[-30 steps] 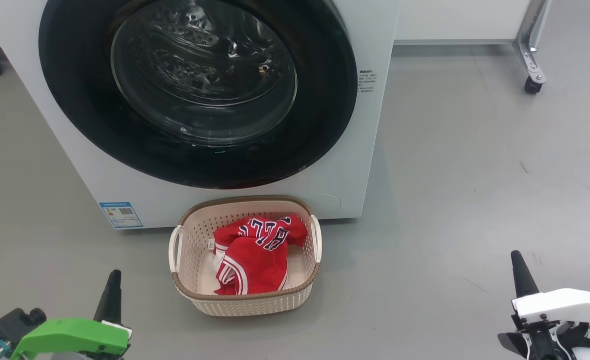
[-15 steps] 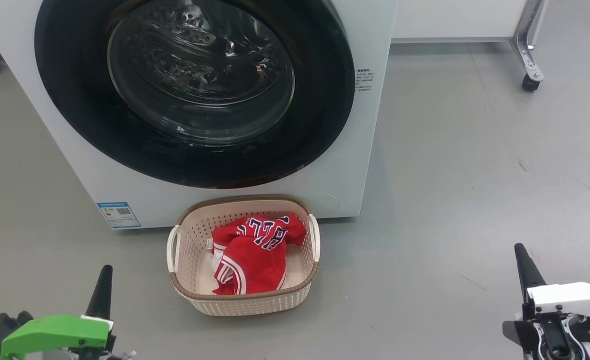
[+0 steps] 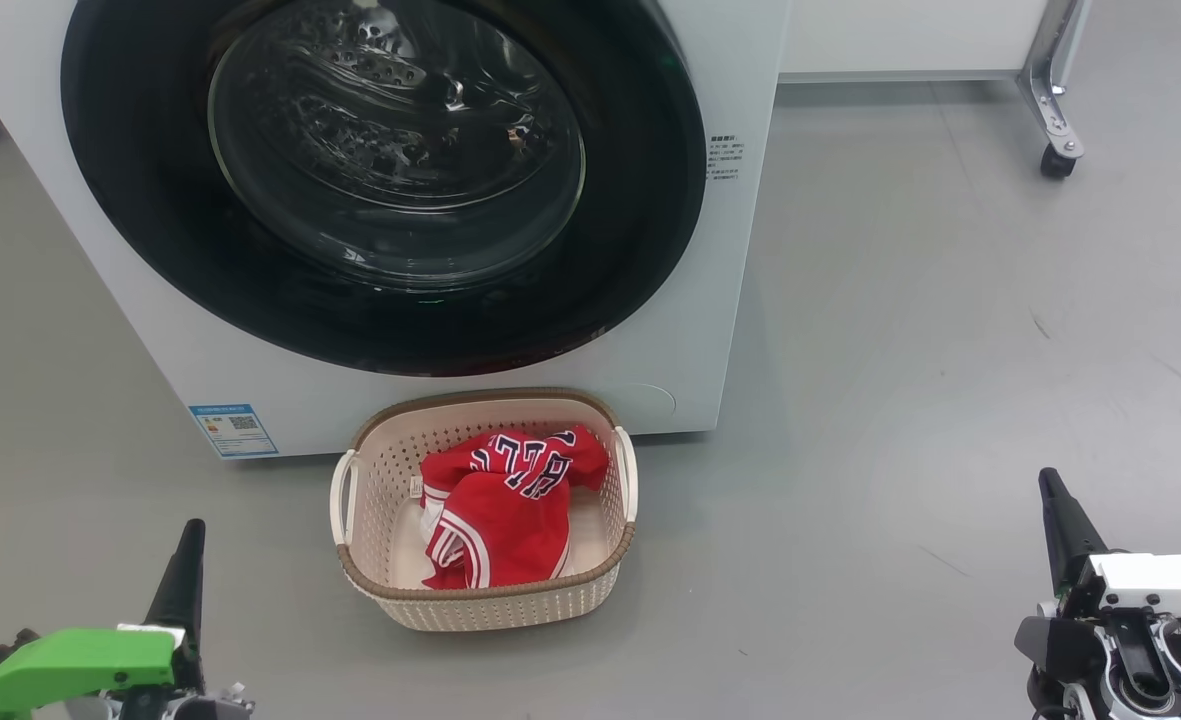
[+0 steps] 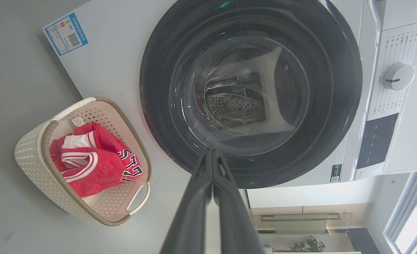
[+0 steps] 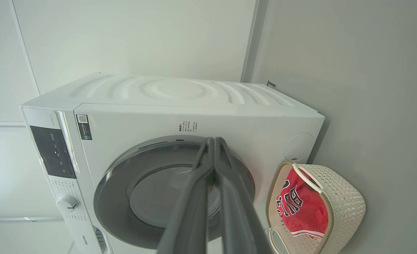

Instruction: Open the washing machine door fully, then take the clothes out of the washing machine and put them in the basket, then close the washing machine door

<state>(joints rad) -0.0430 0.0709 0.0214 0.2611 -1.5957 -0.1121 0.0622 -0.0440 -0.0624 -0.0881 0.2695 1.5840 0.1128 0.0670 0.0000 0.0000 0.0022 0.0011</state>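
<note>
Head view: washing machine [image 3: 200, 350], white, standing on the grey floor [image 3: 900, 350]; washing machine door [image 3: 640, 230] lying flush against its front, shut. Item: basket [image 3: 490, 610] on the floor just beside the machine's lower front edge, below the door. Item: clothes [image 3: 500, 510] heaped inside, toward the basket's right wall, bare bottom showing along its left wall. Item: left gripper [image 3: 188, 560] over the near floor left of the basket, right gripper [image 3: 1055, 500] over the near floor to its right, both well apart from it (one dark finger visible apiece, so spread unreadable here). Left wrist view: fingers [image 4: 194, 197] pressed together at the tips, nothing between them, aimed toward the door's rim without touching. Right wrist view: likewise drawn together and empty, pointing toward the door. Handling, as judged: clothes light, limp, not slippery, best pinched at a raised fold atop the heap. Door stiff and hinged, its rim glossy and probably slick, its glass breakable; any hold belongs at the rim's outer edge, though no handle recess is discernible.
</note>
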